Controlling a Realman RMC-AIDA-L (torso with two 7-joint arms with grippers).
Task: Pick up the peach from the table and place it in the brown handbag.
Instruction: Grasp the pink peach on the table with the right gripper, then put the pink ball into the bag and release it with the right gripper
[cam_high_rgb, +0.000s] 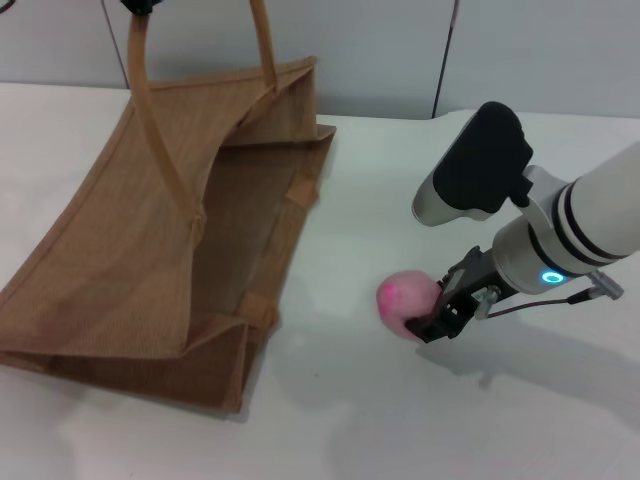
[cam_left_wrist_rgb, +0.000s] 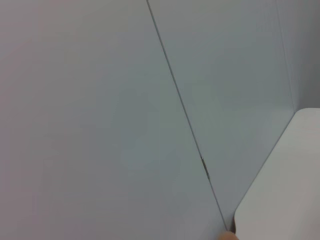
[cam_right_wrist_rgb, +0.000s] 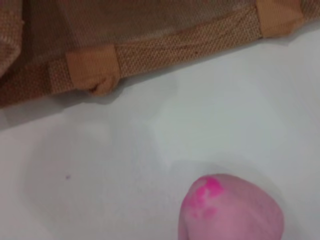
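The peach (cam_high_rgb: 403, 298) is pale pink with a deeper pink tip and is on the white table (cam_high_rgb: 360, 420), right of the brown handbag (cam_high_rgb: 150, 250). My right gripper (cam_high_rgb: 432, 308) is closing on the peach, its dark fingers (cam_high_rgb: 445, 318) on the fruit's right side. The right wrist view shows the peach (cam_right_wrist_rgb: 230, 212) close up with the bag's lower edge (cam_right_wrist_rgb: 150, 55) beyond it. The bag lies tilted with its mouth open toward the peach. My left gripper (cam_high_rgb: 140, 5) is at the top edge, where one long handle (cam_high_rgb: 150, 110) rises to it.
The bag's second handle (cam_high_rgb: 264, 40) stands up at the back. A grey wall (cam_high_rgb: 400, 50) runs behind the table. The left wrist view shows only the wall (cam_left_wrist_rgb: 125, 125) and a table corner (cam_left_wrist_rgb: 280, 190).
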